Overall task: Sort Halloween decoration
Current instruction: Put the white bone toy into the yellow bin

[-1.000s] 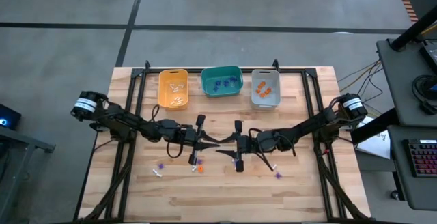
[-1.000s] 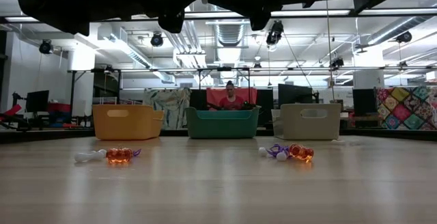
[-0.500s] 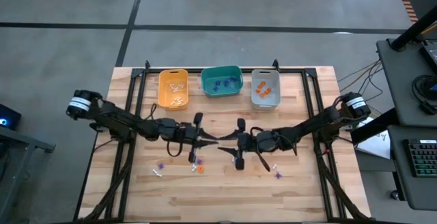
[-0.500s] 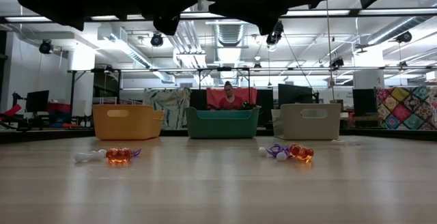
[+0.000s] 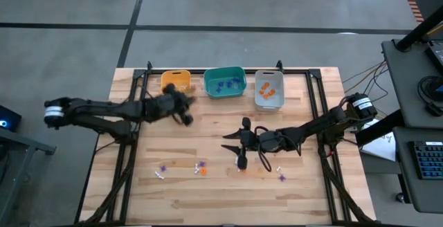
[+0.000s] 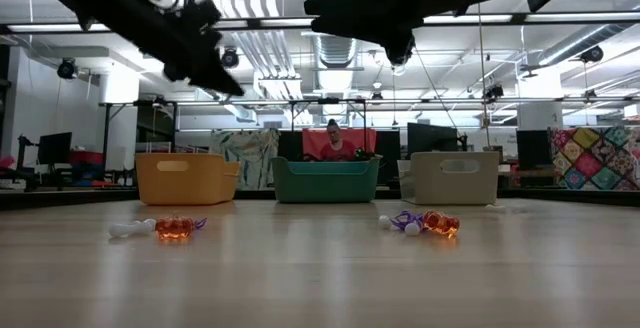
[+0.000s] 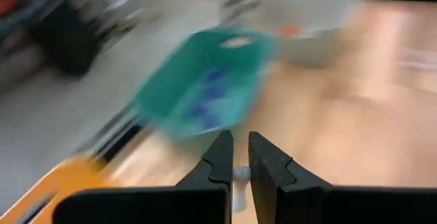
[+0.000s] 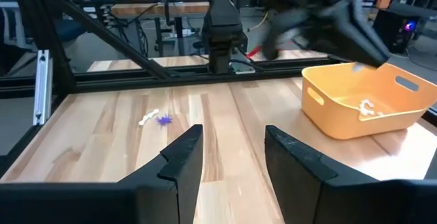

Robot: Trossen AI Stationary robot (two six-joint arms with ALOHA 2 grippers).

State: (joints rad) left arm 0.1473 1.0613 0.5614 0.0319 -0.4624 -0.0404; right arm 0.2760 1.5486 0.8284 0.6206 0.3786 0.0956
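Note:
The Halloween decoration is a scatter of tiny trinkets on the wooden table: purple (image 5: 163, 167), white (image 5: 159, 175), orange (image 5: 204, 172) and purple (image 5: 282, 178). In the low view they show as two small clusters (image 6: 175, 227) (image 6: 420, 222). Others lie in the yellow bin (image 5: 173, 80), the teal bin (image 5: 224, 82) and the grey bin (image 5: 269, 89). My left gripper (image 5: 187, 115) hangs at the yellow bin's near right corner, shut on a small white trinket. My right gripper (image 5: 234, 144) hovers open above mid-table, with nothing between its fingers (image 8: 183, 157). My left gripper pinches a tiny pale trinket (image 7: 239, 174) between its two fingers, just behind their tips. The fingers slant slightly downward toward the right, across the table. The trinket is lifted clear of the table.
The three bins stand side by side along the far edge inside a black metal frame (image 5: 311, 95). A person sits behind the teal bin in the room beyond (image 6: 335, 143). Bare wood lies between the bins and the scattered trinkets.
My left gripper has left the trinkets at mid-table and swung toward the far left, to the yellow bin. It has tipped down from nearly level to a downward slant and stayed shut.

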